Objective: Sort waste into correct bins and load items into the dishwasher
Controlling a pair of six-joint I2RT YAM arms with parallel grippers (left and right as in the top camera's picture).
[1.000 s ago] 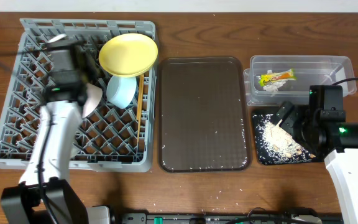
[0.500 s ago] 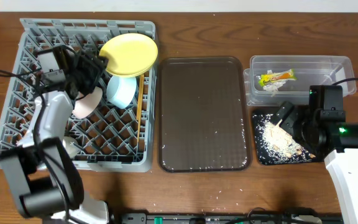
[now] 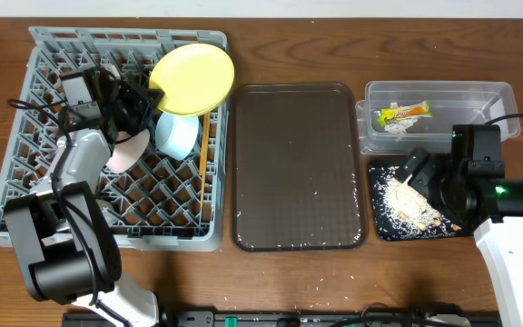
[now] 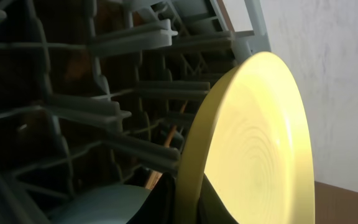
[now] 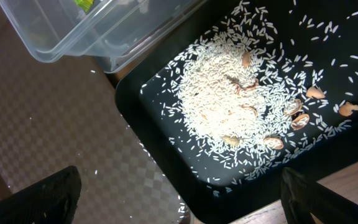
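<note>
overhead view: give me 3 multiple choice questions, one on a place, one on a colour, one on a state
1. Where is the snack wrapper?
A) clear tub
B) black tray
C) dish rack

2. What colour is the plate in the dish rack?
A) blue
B) white
C) yellow

3. The right hand above the black tray is:
A) shut on the snack wrapper
B) open and empty
C) shut on the plate

Answers:
1 A, the wrapper lies inside the tub.
2 C, its yellow face shows at the rack's far right corner.
3 B, its wrist view shows the fingers wide apart with rice and brown bits below.
</note>
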